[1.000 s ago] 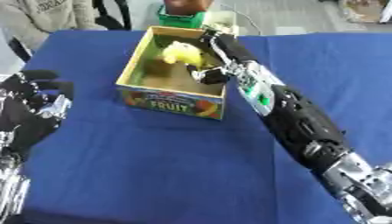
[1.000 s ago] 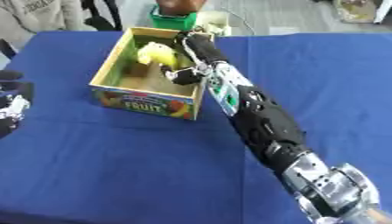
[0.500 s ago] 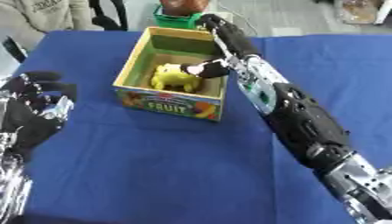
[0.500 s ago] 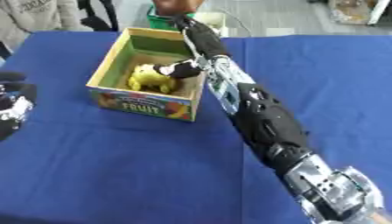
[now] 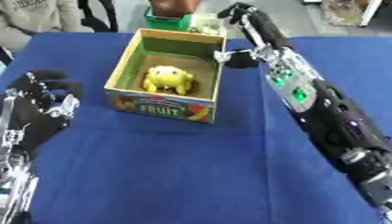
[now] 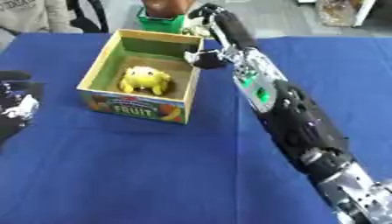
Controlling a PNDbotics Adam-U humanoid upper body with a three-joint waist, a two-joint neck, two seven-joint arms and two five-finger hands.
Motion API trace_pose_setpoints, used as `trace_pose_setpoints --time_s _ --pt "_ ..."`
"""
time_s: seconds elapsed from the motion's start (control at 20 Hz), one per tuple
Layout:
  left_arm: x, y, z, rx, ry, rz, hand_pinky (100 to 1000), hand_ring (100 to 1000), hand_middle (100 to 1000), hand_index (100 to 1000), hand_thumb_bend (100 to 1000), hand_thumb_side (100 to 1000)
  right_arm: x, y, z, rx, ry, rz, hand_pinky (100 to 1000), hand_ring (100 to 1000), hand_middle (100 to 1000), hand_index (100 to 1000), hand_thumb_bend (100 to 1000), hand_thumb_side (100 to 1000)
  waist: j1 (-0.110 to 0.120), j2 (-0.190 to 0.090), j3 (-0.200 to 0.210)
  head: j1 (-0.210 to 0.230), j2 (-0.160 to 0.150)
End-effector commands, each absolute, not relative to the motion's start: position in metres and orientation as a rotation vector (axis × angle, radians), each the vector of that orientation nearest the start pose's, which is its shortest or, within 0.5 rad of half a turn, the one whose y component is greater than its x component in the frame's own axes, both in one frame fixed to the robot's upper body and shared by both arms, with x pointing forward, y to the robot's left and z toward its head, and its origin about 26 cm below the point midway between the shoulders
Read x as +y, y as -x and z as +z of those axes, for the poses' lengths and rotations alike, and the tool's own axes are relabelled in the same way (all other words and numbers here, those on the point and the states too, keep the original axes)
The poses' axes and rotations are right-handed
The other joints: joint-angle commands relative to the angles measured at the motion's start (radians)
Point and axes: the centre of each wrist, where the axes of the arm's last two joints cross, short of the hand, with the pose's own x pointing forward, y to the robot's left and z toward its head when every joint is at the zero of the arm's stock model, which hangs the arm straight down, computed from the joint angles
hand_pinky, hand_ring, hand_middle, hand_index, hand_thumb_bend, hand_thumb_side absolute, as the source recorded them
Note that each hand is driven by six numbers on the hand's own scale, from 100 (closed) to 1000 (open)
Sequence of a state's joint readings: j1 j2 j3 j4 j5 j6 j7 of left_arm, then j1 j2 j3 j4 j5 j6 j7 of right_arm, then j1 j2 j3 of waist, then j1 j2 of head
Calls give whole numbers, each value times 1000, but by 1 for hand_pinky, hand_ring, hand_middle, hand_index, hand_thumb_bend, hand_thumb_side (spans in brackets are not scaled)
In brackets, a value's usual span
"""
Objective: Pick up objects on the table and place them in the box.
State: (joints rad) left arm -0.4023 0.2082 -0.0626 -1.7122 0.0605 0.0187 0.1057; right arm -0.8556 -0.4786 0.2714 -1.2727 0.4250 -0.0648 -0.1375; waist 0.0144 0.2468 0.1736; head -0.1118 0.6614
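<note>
A yellow soft toy (image 5: 168, 78) lies on the floor of the open cardboard box (image 5: 162, 108), which carries a "FRUIT" label on its front wall. My right hand (image 5: 251, 27) hovers by the box's far right corner, outside the rim, open with bent fingers and holding nothing. My left hand (image 5: 36, 109) hovers at the left edge of the table, well to the left of the box, fingers up and relaxed, open and empty.
The blue cloth (image 5: 176, 170) covers the table. Behind the box's far wall stand a green container (image 5: 168, 21) with a brown object on it and a small clear item (image 5: 205, 22). A seated person shows at the far left edge.
My right hand has let go of the yellow toy, which now lies in the box, and has risen out of the box to its far right corner. The left hand stays put.
</note>
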Motion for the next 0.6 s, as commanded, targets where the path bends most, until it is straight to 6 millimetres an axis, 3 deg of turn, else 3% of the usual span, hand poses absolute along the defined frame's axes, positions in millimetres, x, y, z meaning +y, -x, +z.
trace_pose_setpoints --time_s 0.05,0.3,0.6 --pt "236 -350 160 -2098 -86 -170 498 629 615 624 375 100 -253 -413 255 -2209 732 752 694 671 693 765 100 187 0 -19 -14 16 -9" --pt "239 -350 158 -2093 -104 -161 498 630 615 628 381 100 -281 -379 252 -2217 721 628 679 661 683 764 100 158 1 -18 -41 28 -8" --pt "244 -350 157 -2088 -125 -150 498 630 616 632 380 100 -310 -353 231 -2168 760 492 667 650 678 765 100 166 4 -17 -63 39 -7"
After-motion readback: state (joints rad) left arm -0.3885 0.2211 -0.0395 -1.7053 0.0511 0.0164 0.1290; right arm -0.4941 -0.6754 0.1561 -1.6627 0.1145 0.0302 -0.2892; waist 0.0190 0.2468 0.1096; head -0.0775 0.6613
